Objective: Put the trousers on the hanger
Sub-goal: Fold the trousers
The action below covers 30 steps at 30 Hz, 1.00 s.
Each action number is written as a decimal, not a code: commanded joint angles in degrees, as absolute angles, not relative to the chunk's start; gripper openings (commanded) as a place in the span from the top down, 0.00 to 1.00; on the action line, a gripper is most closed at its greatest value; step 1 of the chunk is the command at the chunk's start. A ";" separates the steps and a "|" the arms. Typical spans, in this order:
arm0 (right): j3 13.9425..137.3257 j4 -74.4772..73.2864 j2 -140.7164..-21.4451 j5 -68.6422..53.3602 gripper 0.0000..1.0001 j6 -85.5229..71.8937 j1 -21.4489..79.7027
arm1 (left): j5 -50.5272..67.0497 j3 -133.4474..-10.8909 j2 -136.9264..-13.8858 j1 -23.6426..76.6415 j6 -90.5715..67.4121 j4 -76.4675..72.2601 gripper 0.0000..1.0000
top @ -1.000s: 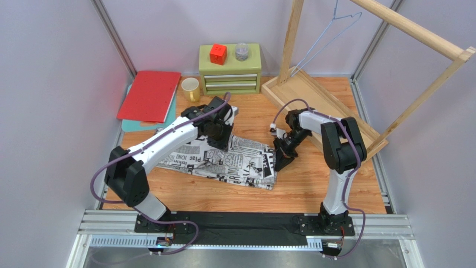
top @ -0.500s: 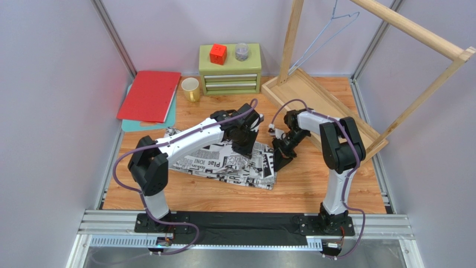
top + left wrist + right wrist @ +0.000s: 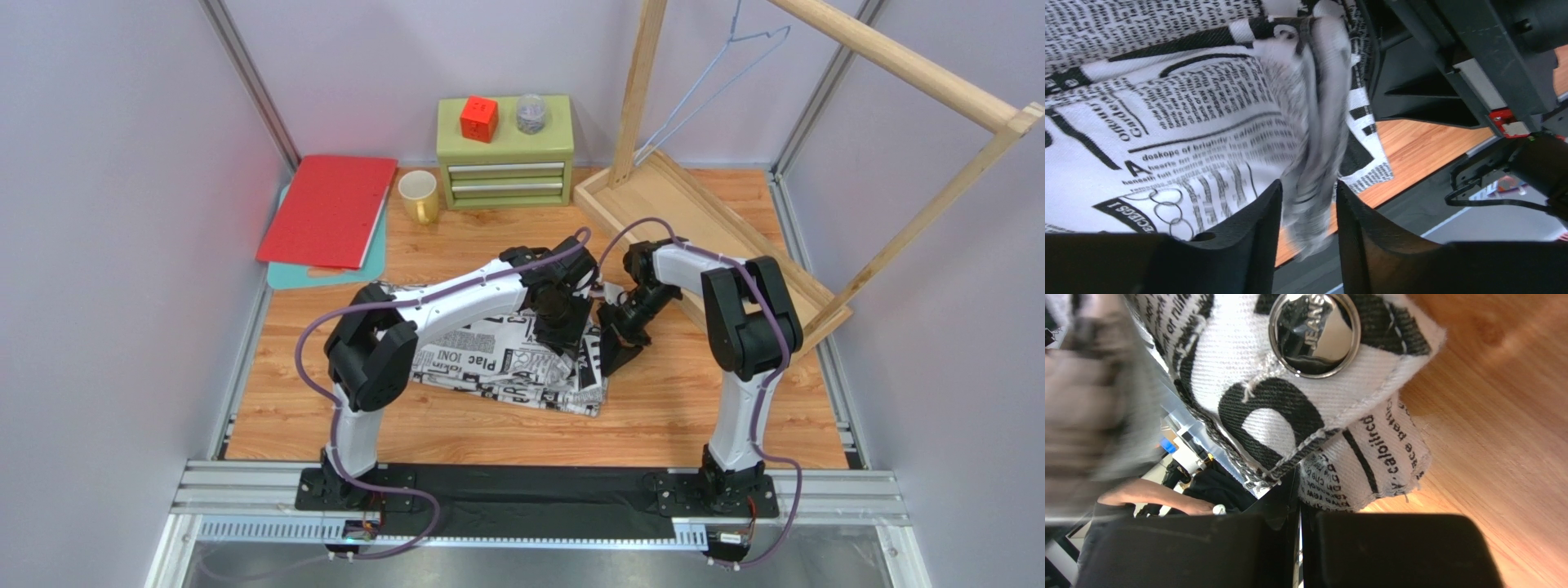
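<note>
One grip is set, and that is about all I can count as done. The trousers point(image 3: 491, 364) lie folded flat on the wooden table point(image 3: 687, 417), well apart from the hanger point(image 3: 715, 93), which dangles by its hook from the wooden rack point(image 3: 908, 67) at the far right corner. Lifting the cloth, carrying it over and draping it across the wire are all left, I judge.

My left gripper point(image 3: 1308, 228) has its jaws only narrowly parted, letting go of a bunched vertical fold of cloth. My right gripper point(image 3: 1300, 539) has its jaws almost together, clamped on the waistband edge just below the metal button point(image 3: 1314, 332).

The cloth looks like a soft twill weave, white with dense black newsprint, its hem stitched and slightly frayed. The button is round and shiny. The hanger is a thin pale triangle of wire.
</note>
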<state>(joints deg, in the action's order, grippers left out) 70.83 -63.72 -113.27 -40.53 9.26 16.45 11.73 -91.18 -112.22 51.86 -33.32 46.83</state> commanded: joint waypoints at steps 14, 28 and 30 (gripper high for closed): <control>79.54 -72.61 -96.95 -36.12 0.60 19.78 15.72 | 39.18 -75.41 -83.76 21.78 -1.08 50.44 0.16; 81.04 -61.53 -115.56 -30.35 0.58 13.53 31.29 | 23.85 -66.81 -102.47 -11.24 25.49 60.31 0.22; 79.11 -60.74 -117.86 -27.61 0.59 14.32 30.33 | 20.93 -65.31 -106.06 -13.96 24.79 57.67 0.22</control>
